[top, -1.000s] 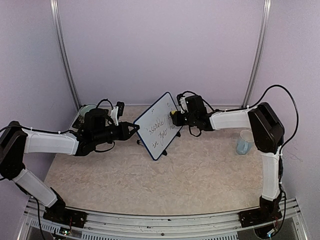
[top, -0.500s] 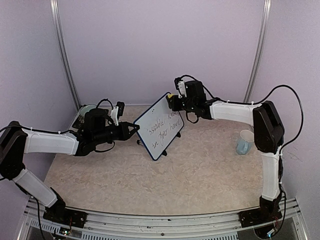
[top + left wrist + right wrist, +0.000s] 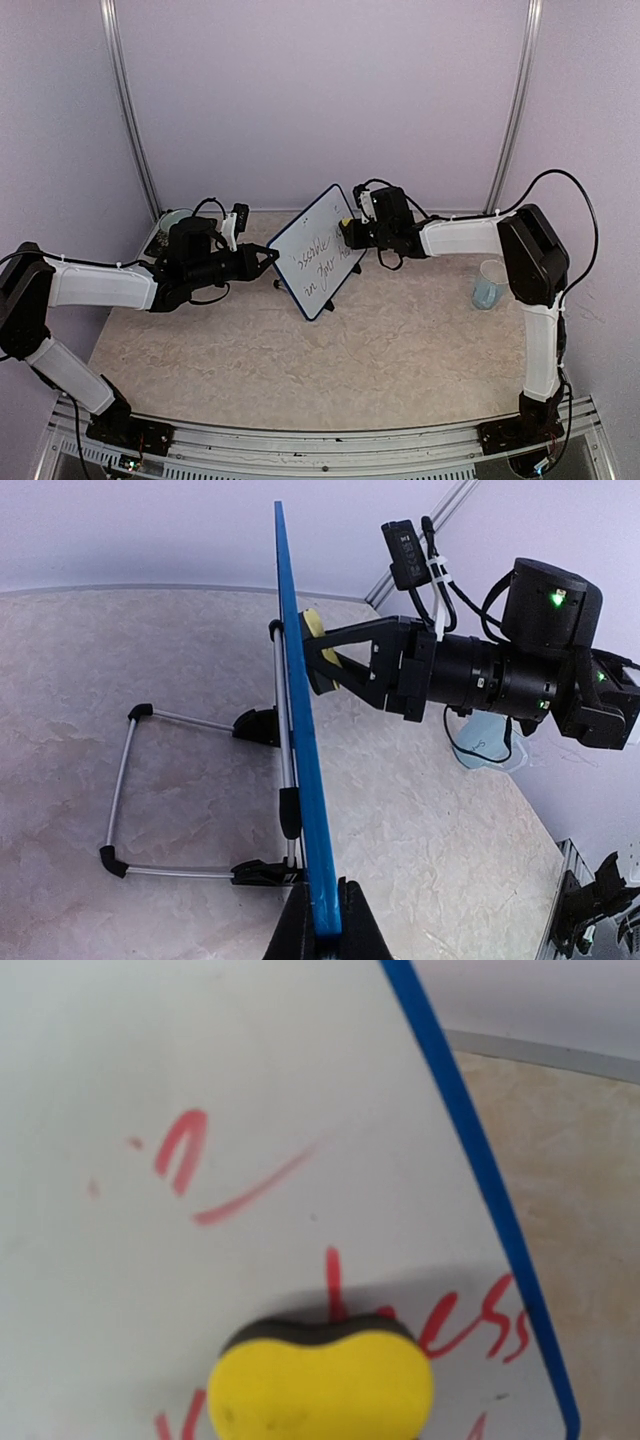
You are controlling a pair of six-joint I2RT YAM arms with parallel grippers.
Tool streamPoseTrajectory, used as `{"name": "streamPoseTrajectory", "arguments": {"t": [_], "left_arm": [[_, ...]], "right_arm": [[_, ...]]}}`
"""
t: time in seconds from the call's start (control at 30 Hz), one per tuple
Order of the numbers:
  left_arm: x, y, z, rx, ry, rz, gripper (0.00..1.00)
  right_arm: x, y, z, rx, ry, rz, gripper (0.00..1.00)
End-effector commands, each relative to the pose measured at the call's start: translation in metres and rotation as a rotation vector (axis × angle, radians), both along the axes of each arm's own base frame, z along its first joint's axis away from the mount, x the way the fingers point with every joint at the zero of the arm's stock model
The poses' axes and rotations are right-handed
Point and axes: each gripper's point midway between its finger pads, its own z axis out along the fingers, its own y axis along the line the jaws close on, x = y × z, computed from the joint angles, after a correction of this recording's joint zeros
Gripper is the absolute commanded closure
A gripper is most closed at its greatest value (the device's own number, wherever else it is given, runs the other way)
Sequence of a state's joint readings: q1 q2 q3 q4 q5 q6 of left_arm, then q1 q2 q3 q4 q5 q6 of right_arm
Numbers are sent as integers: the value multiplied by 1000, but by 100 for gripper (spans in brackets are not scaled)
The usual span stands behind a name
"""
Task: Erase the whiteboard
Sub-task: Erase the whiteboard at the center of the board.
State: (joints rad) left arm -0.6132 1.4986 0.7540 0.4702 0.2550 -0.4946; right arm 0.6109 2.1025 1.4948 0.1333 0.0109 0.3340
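The whiteboard stands tilted on the table, with handwriting on its face. My left gripper is shut on its left edge; in the left wrist view the blue frame runs up from between my fingers. My right gripper is shut on a yellow sponge and presses it against the board's upper right part. In the right wrist view the sponge lies on the white face over red writing, and it hides my fingers. The sponge also shows in the left wrist view.
A pale blue cup stands at the right of the table. A round dish sits at the back left behind my left arm. The board's wire stand reaches out behind it. Walls close the back and sides.
The right gripper with the sponge went up to the board's top corner, then came back down to the upper right part. The left gripper and the board have not moved.
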Motion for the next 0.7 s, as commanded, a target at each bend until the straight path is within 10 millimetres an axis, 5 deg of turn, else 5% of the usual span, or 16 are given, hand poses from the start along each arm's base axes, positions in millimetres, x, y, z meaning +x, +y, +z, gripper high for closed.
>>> {"name": "streamPoseTrajectory", "arguments": {"t": [0.0,0.3,0.67], "left_arm": [[-14,-10,4,-40,22,-67,100],[-14,-9,6,-41,17,-66,100],[-14,-10,6,-41,19,-67,100]], "right_arm": [[9,12,21,16,-34,30,92],[37,14,48,19,-77,10,92],[16,-1,-17,-32,25,7,92]]}}
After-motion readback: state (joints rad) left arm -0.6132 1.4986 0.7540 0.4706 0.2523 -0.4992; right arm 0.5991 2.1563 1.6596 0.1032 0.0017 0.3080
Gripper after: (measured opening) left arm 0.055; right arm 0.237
